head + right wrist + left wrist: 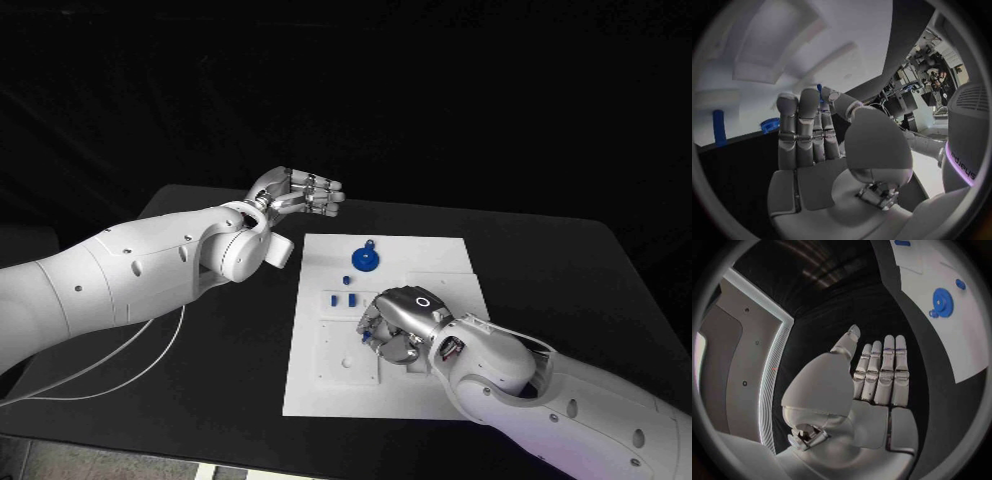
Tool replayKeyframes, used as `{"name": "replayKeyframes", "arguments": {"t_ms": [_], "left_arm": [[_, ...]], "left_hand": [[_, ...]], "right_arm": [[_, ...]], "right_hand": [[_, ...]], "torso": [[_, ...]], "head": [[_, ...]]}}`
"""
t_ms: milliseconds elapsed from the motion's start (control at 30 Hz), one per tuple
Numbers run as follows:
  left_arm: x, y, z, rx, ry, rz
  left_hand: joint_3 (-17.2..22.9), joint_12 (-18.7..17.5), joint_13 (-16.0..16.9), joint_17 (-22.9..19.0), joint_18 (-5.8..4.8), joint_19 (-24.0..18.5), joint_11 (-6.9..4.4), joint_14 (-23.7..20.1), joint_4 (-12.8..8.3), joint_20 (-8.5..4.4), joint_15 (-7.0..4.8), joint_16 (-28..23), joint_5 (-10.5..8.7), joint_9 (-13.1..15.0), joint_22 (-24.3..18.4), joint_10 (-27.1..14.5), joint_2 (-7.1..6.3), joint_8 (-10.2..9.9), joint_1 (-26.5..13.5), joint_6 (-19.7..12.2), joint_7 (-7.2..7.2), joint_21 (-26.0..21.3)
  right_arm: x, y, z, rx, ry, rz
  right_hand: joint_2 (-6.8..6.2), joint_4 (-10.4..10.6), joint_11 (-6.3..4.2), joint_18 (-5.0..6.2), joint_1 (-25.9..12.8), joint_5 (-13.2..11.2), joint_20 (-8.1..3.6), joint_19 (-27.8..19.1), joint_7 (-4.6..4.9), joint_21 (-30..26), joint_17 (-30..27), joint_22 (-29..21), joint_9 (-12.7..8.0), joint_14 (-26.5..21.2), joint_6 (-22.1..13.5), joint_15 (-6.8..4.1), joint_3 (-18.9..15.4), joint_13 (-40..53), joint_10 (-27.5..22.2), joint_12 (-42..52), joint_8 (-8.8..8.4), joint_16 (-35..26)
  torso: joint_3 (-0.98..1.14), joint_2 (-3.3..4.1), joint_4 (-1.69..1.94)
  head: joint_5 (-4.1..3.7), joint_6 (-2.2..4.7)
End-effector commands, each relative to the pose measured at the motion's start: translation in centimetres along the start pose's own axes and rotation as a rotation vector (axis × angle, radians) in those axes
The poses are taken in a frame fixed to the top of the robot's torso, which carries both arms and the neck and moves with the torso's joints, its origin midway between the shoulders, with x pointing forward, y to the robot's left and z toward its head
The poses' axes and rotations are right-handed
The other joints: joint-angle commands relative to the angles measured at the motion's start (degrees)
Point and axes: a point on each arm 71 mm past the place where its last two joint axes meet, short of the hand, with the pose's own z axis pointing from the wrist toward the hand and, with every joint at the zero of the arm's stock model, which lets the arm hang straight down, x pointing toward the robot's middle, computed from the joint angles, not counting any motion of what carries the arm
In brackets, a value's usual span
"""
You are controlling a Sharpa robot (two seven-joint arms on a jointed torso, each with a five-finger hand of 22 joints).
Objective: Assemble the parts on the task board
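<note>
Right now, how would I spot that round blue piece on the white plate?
Find the white task board in the middle of the black table. Near its far edge lies the blue gear, beyond the right hand. It is round and toothed; the other blue parts nearby are small and slim.

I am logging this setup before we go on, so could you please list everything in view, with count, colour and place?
table: one, black, under everything.
task board: one, white, in the middle of the table.
gear: one, blue, round and toothed, at the far end of the board.
small parts: at least three, blue, on the board between the gear and the right hand.
cable: one, white, looping over the table's left edge under the left arm.
left hand: one, silver, raised beyond the board's far left corner, fingers straight and together, holding nothing.
right hand: one, silver, down over the middle of the board; its fingers hold a small blue part.
</note>
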Motion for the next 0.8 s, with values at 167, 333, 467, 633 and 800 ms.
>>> {"name": "replayKeyframes", "arguments": {"t_ms": [167,333,467,633,800], "left_arm": [[0.14,-0.11,0.01,0.008,0.015,-0.013],[0.17,-0.09,0.03,0.006,0.017,-0.013],[0.17,-0.05,0.03,0.005,0.018,-0.013],[0.17,0.00,0.02,0.003,0.019,-0.013],[0.16,0.03,0.00,0.002,0.020,-0.014]], "left_hand": [[-0.2,-0.1,0.0,0.1,-0.07,0.2,0.00,-0.1,0.0,0.09,-0.17,-0.1,-0.16,0.0,-0.2,-0.1,0.65,0.2,0.0,-0.2,-0.01,0.4],[-0.2,-0.1,0.0,0.1,-0.07,0.2,0.00,-0.1,0.0,0.09,-0.17,-0.1,-0.16,0.0,-0.2,-0.1,0.65,0.2,0.0,-0.2,-0.01,0.4],[-0.2,-0.1,0.0,0.1,-0.07,0.2,0.00,-0.1,0.0,0.09,-0.17,-0.1,-0.16,0.0,-0.2,-0.1,0.65,0.2,0.0,-0.2,-0.01,0.4],[-0.2,-0.1,0.0,0.1,-0.06,0.2,0.02,-0.2,-0.1,0.10,-0.15,-0.1,-0.04,0.0,-0.4,-0.2,0.74,0.2,0.0,-0.2,-0.01,0.4],[-0.2,-0.1,0.0,0.1,-0.06,0.2,0.02,-0.2,-0.1,0.10,-0.15,-0.1,-0.04,0.0,-0.4,-0.2,0.74,0.2,0.0,-0.2,-0.01,0.4]], "right_arm": [[0.16,0.24,-0.06,-0.004,0.017,-0.015],[0.23,0.20,-0.07,-0.003,0.022,-0.017],[0.29,0.16,-0.07,0.000,0.027,-0.019],[0.36,0.12,-0.07,0.003,0.032,-0.022],[0.43,0.11,-0.05,0.005,0.036,-0.027]], "right_hand": [[0.11,0.1,-0.06,0.92,0.1,-0.3,0.02,0.4,-0.05,-0.4,0.0,3.4,0.0,0.0,0.5,-0.28,0.3,0.1,0.3,0.2,0.20,0.2],[0.11,0.1,-0.06,0.92,0.1,-0.3,0.02,0.4,-0.05,-0.4,0.0,3.4,0.0,0.0,0.5,-0.28,0.3,0.1,0.3,0.2,0.20,0.2],[0.09,0.0,-0.09,0.91,0.1,-0.2,0.01,0.5,-0.07,-0.4,-0.1,3.4,0.1,0.0,0.5,-0.29,0.2,0.1,0.4,0.2,0.20,0.2],[0.09,0.0,-0.09,0.91,0.1,-0.2,0.01,0.5,-0.07,-0.4,-0.1,3.4,0.1,0.0,0.5,-0.29,0.2,0.1,0.4,0.2,0.20,0.2],[0.09,0.0,-0.09,0.91,0.1,-0.2,0.01,0.5,-0.07,-0.4,-0.1,3.4,0.1,0.0,0.5,-0.29,0.2,0.1,0.4,0.2,0.20,0.2]], "torso": [[0.00,0.01,0.01],[-0.01,0.02,-0.02],[-0.01,0.03,-0.01],[0.01,0.04,0.03],[0.01,0.05,0.00]], "head": [[0.11,-0.18],[0.19,-0.27],[0.14,-0.34],[0.12,-0.44],[0.20,-0.49]]}}
